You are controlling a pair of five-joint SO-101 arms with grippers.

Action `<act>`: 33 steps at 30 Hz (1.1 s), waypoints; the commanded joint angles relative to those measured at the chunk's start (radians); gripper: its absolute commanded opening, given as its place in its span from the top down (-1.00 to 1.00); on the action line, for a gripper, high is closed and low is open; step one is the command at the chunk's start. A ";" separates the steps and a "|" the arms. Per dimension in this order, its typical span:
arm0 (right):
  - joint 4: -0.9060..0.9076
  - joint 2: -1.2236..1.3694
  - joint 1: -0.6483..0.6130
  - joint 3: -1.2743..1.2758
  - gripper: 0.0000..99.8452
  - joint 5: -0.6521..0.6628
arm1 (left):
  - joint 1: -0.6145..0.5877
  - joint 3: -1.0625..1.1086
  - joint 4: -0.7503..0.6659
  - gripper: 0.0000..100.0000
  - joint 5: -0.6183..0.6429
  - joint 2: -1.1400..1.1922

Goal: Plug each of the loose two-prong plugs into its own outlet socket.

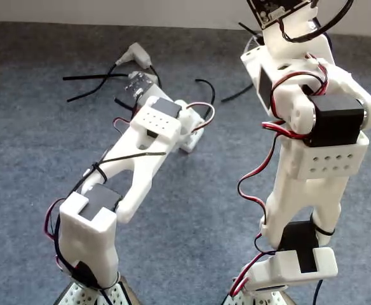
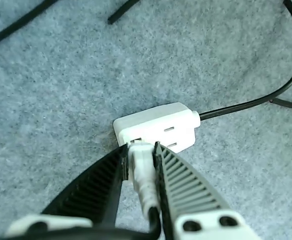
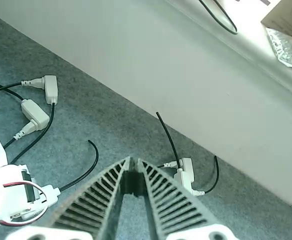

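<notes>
- Left hand (image 2: pixel 140 148): pinches a white plug (image 2: pixel 143 172) between both fingers, low over the grey desk (image 2: pixel 61 75).
- Plug: its front end touches the top face of the white outlet block (image 2: pixel 158 125). The prongs are hidden, so full seating cannot be confirmed.
- Outlet block: lies flat on the desk, with a black cord (image 2: pixel 246 104) leaving its far end. Two open slots show on its top face.
- Right hand (image 3: pixel 134 161): raised above the desk, fingers pressed together with nothing between them.
- Remaining parts: two white cord ends (image 3: pixel 41 97) lie close together, and another white pair (image 3: pixel 183 172) lies near the wall. Whether either is joined cannot be told.
- Progress (judged): first insertion under way or just made, with further plugs likely left.
</notes>
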 commanded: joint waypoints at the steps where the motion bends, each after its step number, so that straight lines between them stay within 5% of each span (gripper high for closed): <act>1: -0.010 -0.008 0.005 -0.031 0.98 -0.003 | -0.028 -0.001 -0.018 0.99 0.020 -0.004; 10: -0.010 -0.010 0.005 -0.031 0.98 -0.003 | -0.033 -0.081 0.012 0.99 0.014 0.117; 22: -0.010 -0.008 0.005 -0.031 0.98 -0.003 | -0.065 -0.578 0.566 0.99 0.014 0.332; 33: -0.010 -0.012 0.005 -0.031 0.98 -0.003 | -0.113 -0.877 0.624 0.99 0.015 0.484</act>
